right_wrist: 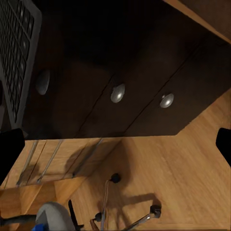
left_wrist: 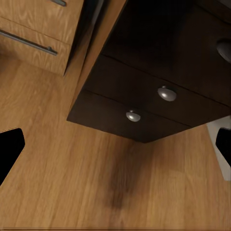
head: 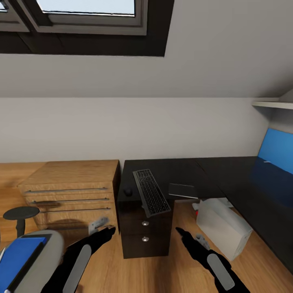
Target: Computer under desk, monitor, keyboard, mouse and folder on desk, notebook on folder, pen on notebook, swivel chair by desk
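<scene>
At far left the folder [head: 18,254], blue, lies on the chair [head: 49,248] seat, so that move is not yet done, and the chair stands a little off from the desk [head: 191,171]. Beyond it sits a wooden dresser [head: 73,191]. On the dark desk the mouse [head: 128,191] rests just left of the keyboard [head: 151,192], which lies with its near end hanging past the desk edge. Right of the keyboard is a dark flat thing [head: 183,190] at the edge; I cannot tell whether it is the notebook. The white computer [head: 223,226] lies tilted on the floor, partly under the desk. The monitor [head: 276,150] shows as a blue screen at far right on the desk, well apart from the keyboard, so by my reading most of the arranging remains. No pen can be made out.

The left gripper [head: 106,232] hangs low before the desk drawers [left_wrist: 154,96], jaws spread wide, holding nothing. The right gripper [head: 182,232] is likewise wide open and empty, near the drawers.
</scene>
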### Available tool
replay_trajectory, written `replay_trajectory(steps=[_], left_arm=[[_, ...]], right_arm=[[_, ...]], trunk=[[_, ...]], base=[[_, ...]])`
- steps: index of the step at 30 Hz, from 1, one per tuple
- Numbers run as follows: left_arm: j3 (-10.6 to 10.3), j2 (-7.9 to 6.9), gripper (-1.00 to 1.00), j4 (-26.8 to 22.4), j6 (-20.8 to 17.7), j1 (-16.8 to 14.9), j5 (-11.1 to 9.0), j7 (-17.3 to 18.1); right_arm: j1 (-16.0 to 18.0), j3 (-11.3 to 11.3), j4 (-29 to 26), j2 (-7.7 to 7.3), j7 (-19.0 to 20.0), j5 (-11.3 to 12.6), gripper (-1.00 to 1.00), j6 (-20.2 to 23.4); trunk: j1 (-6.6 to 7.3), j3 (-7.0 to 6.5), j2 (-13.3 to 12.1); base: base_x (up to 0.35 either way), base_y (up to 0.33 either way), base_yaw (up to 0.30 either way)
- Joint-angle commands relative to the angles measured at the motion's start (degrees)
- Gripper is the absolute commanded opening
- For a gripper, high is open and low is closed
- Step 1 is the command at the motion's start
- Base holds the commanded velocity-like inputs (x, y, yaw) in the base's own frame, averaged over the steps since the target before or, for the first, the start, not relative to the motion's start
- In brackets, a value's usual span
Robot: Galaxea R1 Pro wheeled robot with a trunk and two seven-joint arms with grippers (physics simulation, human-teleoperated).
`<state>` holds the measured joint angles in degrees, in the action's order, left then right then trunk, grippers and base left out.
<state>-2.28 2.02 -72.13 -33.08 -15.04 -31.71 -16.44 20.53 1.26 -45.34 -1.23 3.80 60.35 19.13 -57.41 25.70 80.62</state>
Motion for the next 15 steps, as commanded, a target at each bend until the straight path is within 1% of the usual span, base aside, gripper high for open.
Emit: replay_trajectory(steps=[1,3,7,8,9,10,11,12,15], left_arm=[[-0.06,0.0,1.0,-0.3,-0.14,0.19,-0.61,-0.53],[-0.09,0.0,1.0,-0.82,-0.11,0.78,-0.67,-0.54],[-0.13,0.04,1.0,-0.41,-0.07,1.0,-0.71,-0.53],[-0.17,0.06,1.0,-0.27,-0.06,1.02,-0.71,-0.53],[-0.39,0.07,1.0,-0.15,-0.06,1.04,-0.67,-0.55],[-0.66,0.08,1.0,-0.1,-0.06,1.05,-0.66,-0.56],[-0.81,0.08,1.0,-0.09,-0.06,1.05,-0.65,-0.57],[-1.22,0.09,1.0,-0.06,-0.06,1.06,-0.64,-0.59],[-1.67,0.09,1.0,-0.04,-0.06,1.06,-0.69,-0.6]], right_arm=[[0.03,0.11,-0.07,-0.26,0.17,0.62,1.0,0.29],[0.02,0.07,-0.21,-0.91,2.3,1.35,1.0,1.44],[-0.02,0.06,-0.29,-1.78,7.06,1.63,1.0,3.12],[0.0,0.06,-0.28,-2.09,8.85,1.66,1.0,3.72],[-0.01,0.06,-0.27,-2.41,11.78,1.68,1.0,4.36],[-0.03,0.05,-0.27,-2.64,13.5,1.69,1.0,4.67],[-0.01,0.07,-0.27,-2.8,14.22,1.71,1.0,4.79],[-0.02,0.14,-0.28,-3.33,15.81,1.75,1.0,5.09],[-0.01,0.15,-0.26,-3.71,16.84,1.78,1.0,5.42]], trunk=[[-0.23,0.25,0.45],[-0.66,0.61,1.25],[-1.54,1.33,2.86],[-1.76,1.5,3.26],[-1.98,1.68,3.66],[-2.2,1.86,4.06],[-2.42,2.04,4.46],[-2.64,2.22,4.86],[-3.3,2.76,6.07]], base=[[0.0,0.0,0.0],[0.0,0.0,0.0],[0.0,0.0,0.0],[0.0,0.0,0.0],[0.0,0.0,0.0],[0.0,0.0,0.0],[0.0,0.0,0.0],[0.0,0.0,0.0],[0.0,0.0,0.0]])
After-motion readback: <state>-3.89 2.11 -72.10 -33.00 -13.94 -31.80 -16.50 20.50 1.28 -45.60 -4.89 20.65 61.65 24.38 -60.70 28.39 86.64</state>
